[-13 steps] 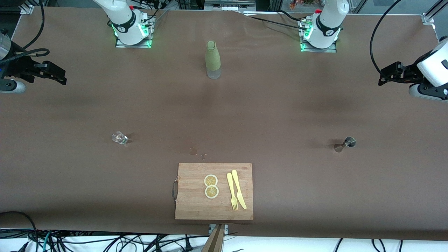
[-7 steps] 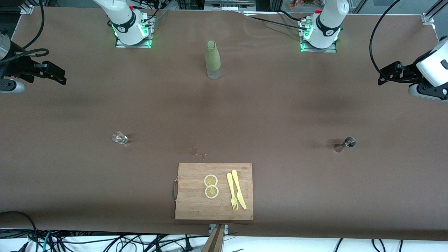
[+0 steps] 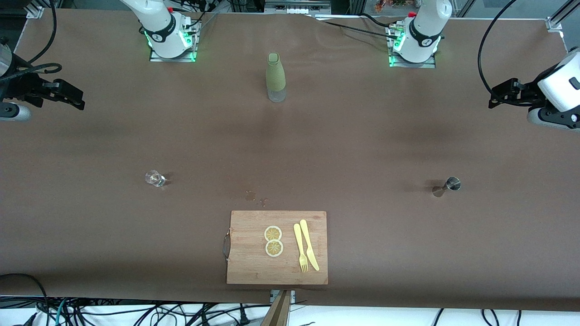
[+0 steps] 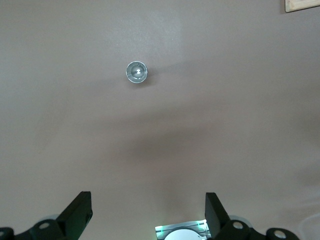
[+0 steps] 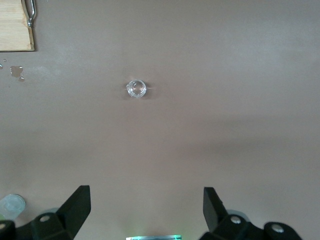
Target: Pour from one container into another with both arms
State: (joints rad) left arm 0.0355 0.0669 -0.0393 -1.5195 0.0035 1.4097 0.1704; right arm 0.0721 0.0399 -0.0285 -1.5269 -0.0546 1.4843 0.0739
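Observation:
A small clear glass (image 3: 154,178) stands on the brown table toward the right arm's end, also in the right wrist view as the glass (image 5: 136,88). A steel jigger (image 3: 452,183) stands toward the left arm's end, seen from above as the jigger (image 4: 136,73). My left gripper (image 3: 495,97) hangs high over its end of the table, open and holding nothing (image 4: 147,216). My right gripper (image 3: 78,100) hangs high over the other end, open and holding nothing too (image 5: 145,210). Neither gripper touches anything.
A green-sleeved bottle (image 3: 276,77) stands between the two arm bases. A wooden cutting board (image 3: 247,267) near the front edge carries two lemon slices (image 3: 273,240) and a yellow fork and knife (image 3: 306,245). Small wet spots (image 3: 250,195) lie just past the board.
Both grippers have stayed almost still over their ends of the table. Nothing on the table has moved.

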